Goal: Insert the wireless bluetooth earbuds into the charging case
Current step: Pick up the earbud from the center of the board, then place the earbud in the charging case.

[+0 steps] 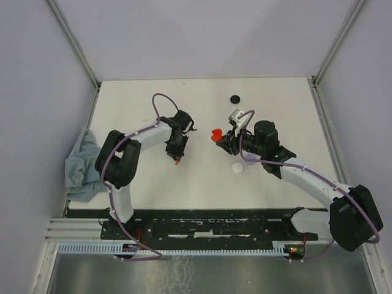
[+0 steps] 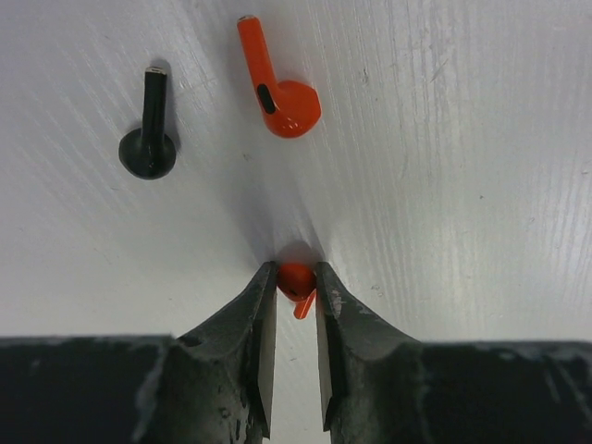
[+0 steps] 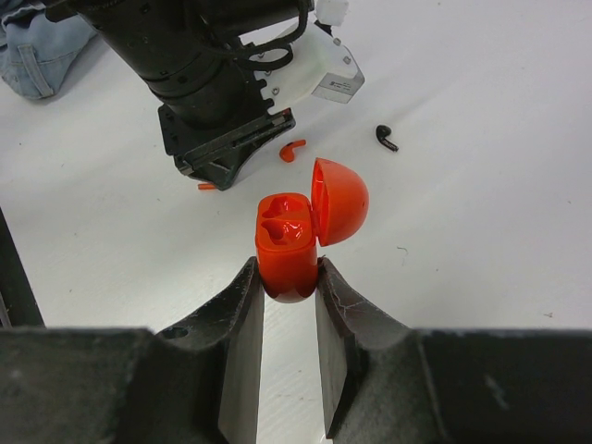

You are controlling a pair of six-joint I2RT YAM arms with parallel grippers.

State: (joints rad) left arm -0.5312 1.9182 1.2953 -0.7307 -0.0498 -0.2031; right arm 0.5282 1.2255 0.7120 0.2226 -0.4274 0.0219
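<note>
Pinching a red earbud [image 2: 296, 283], the left gripper [image 2: 296, 276] was nearly closed.
The right gripper [image 3: 289, 277] clamped the open red case [image 3: 285, 236].

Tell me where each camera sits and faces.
Top external: above and behind the arms, looking down on the table; both arms show.
Left wrist: on the left arm, facing down; left gripper pinches one red earbud.
Right wrist: on the right arm, facing the left arm; right gripper clamps the red case.
Both wrist views share the loose red earbud, but each shows a different black earbud.
</note>
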